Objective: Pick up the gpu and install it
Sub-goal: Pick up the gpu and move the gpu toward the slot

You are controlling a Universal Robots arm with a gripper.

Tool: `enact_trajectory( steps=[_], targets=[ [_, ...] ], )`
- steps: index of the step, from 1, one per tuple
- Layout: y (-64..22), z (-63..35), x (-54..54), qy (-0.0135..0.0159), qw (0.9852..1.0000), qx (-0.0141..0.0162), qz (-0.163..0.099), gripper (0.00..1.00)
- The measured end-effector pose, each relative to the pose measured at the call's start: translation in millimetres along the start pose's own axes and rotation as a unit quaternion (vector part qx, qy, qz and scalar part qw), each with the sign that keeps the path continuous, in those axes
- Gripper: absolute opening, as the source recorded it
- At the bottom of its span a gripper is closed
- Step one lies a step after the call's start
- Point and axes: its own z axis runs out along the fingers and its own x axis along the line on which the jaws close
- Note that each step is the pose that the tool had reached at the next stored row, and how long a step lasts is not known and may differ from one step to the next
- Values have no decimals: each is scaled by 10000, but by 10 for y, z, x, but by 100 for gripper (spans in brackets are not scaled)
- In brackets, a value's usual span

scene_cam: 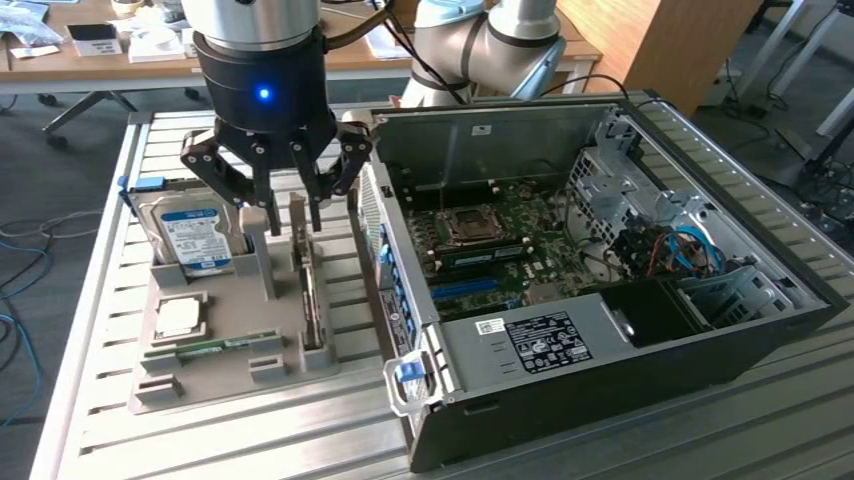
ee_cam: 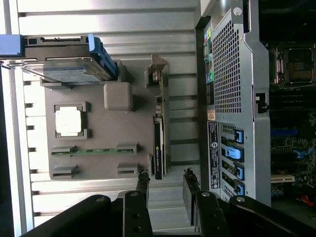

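We see the tool (scene_cam: pixel 296 212) partly open, holding nothing, above the gpu (scene_cam: pixel 310 295).
The gpu stands on edge in a grey tray (scene_cam: pixel 234 310) on the table (scene_cam: pixel 267 440), between a hard drive (scene_cam: pixel 194 235) and the open computer case (scene_cam: pixel 514 125).

1. The thin, flat black gpu card (scene_cam: pixel 310 290) stands on edge in the grey plastic tray (scene_cam: pixel 220 385), with open air above it.
2. The black metal computer case (scene_cam: pixel 380 250) stands just beside the card, leaving a slim gap.
3. On the card's other side, a grey upright post (scene_cam: pixel 263 262) and a blue-labelled silver hard drive (scene_cam: pixel 194 235) bound a narrower channel.
4. The case's open side leaves the green motherboard (scene_cam: pixel 514 250) reachable from above.
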Motion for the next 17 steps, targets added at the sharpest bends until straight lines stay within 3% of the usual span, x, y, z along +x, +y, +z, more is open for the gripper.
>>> enact_trajectory(
  steps=[17],
  targets=[
    [-2, 41, 1, -1, 10000, 0, 0, 42]
  ],
)
